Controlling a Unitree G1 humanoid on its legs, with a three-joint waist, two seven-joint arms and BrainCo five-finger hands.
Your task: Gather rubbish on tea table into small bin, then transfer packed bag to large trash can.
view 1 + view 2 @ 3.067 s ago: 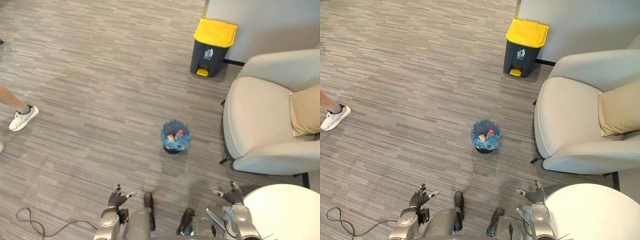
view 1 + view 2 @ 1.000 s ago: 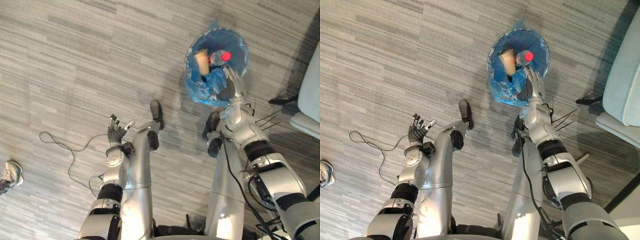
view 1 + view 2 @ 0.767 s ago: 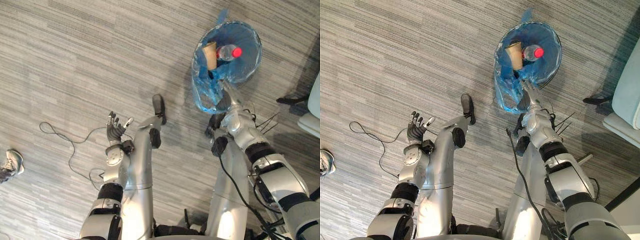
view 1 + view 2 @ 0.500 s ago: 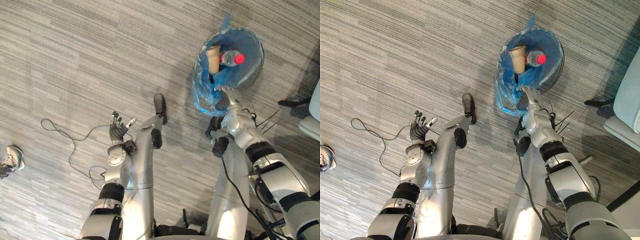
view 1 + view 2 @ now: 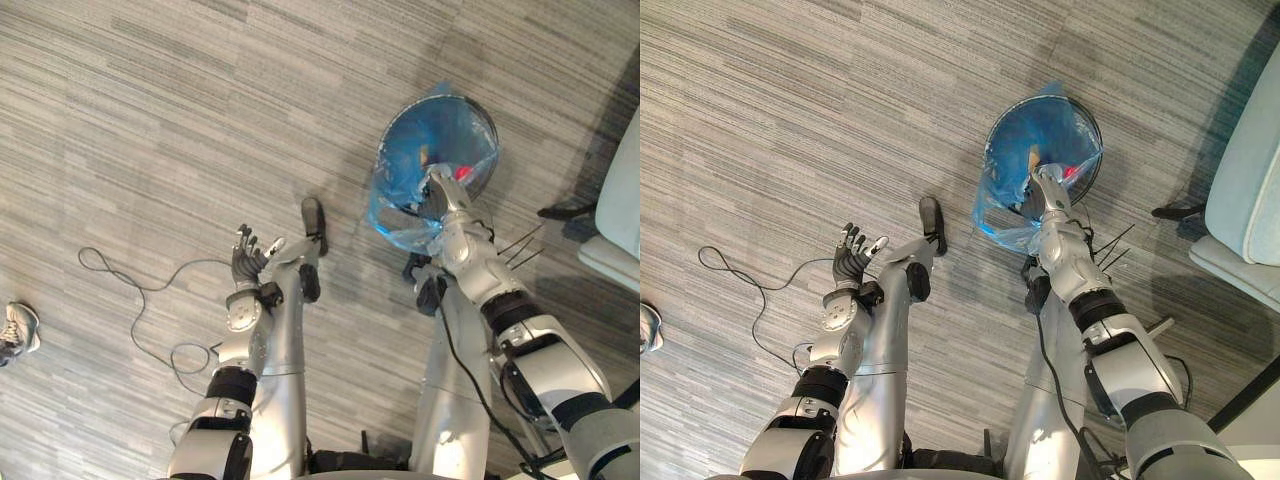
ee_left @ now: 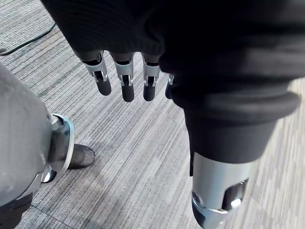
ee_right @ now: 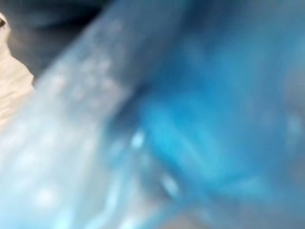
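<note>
In the upper right of the frame the right hand now reaches further into the mouth of the blue bag in the bin, and the bag's near edge has folded inward, so the bottle's red cap barely peeks out. I cannot tell if its fingers pinch the plastic, but gathering the bag for lifting out seems begun. The left hand hangs spread, left of centre.
</note>
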